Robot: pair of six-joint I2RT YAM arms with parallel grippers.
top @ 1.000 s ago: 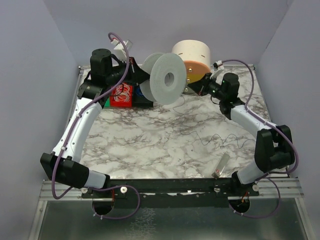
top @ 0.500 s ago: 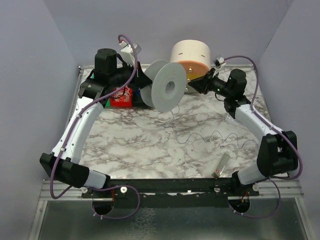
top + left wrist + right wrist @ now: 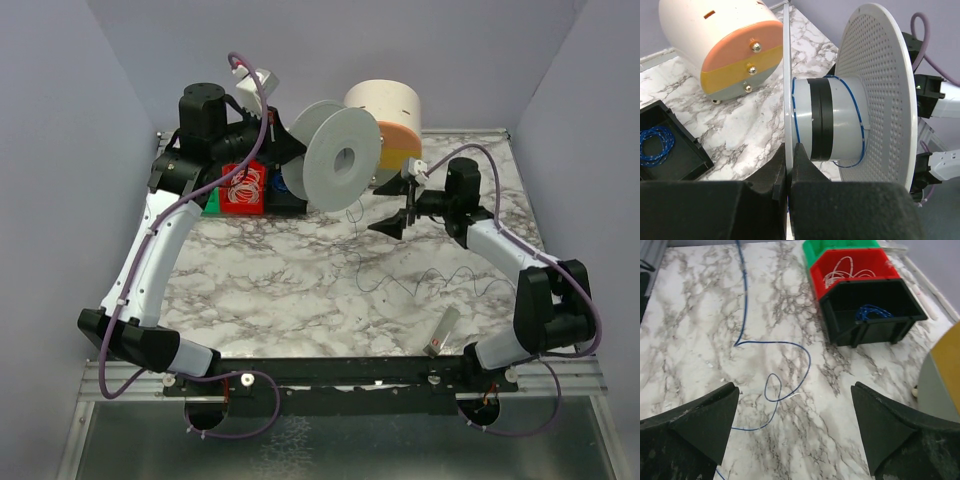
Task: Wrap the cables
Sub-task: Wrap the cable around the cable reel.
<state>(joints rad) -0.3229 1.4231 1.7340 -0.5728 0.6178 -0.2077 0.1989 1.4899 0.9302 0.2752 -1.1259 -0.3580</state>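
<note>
One loose cable (image 3: 765, 342) below spread right fingers (image 3: 690, 422)

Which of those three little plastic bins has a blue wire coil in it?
The black plastic bin, at the end of the row, holds the blue wire coil; the red bin beside it holds white wire.

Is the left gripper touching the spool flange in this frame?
Touching. The left wrist view shows the left gripper shut on the spool flange. A finger presses against each face of the thin white disc, with no gap visible.
</note>
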